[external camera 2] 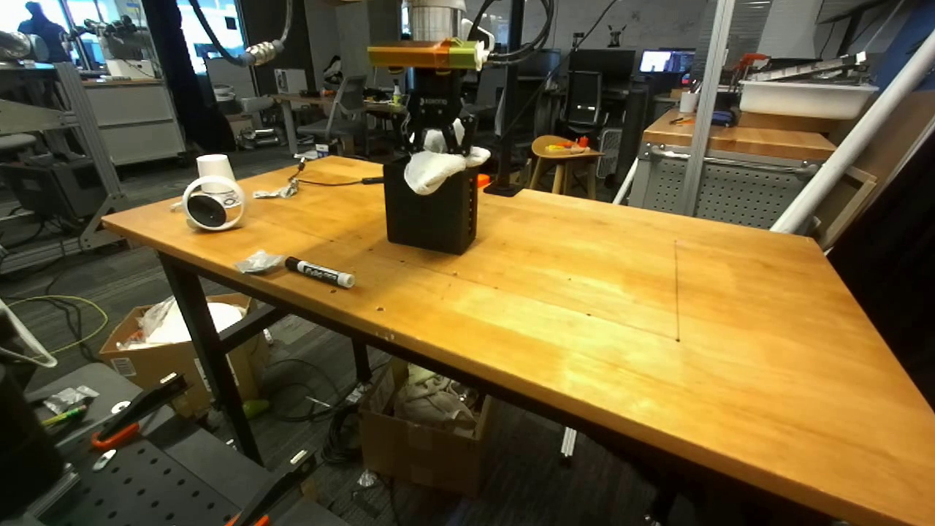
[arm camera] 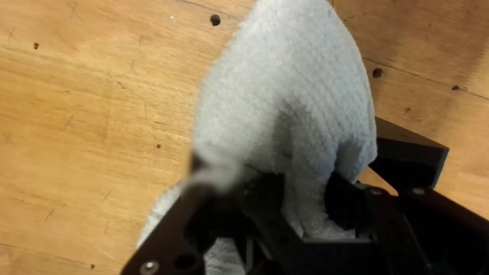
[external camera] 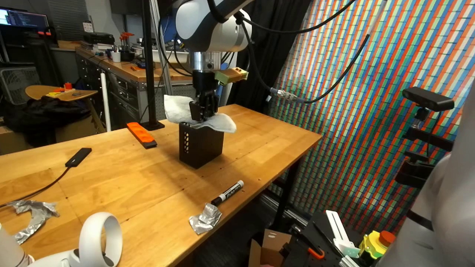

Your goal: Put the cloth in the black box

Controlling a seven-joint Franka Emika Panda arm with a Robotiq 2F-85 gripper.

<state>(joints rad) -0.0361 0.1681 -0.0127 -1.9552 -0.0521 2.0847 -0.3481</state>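
Gripper [external camera 2: 437,149] is pinching the bunched white cloth [arm camera: 282,80], black box [external camera: 204,146] right below it. Cloth drapes across the box top and sticks out past the walls; most of the interior is hidden. Cardboard carton [external camera 2: 420,454], well below the gripper, holds crumpled pale material [external camera 2: 432,403].

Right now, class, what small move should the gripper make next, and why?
I'd probably ease the gripper slightly down to push the cloth into the black box. The gripper appears to be over the box in both exterior views, but the cloth spreads past its sides, hanging over one of them, so backing away now might leave it draped outside.
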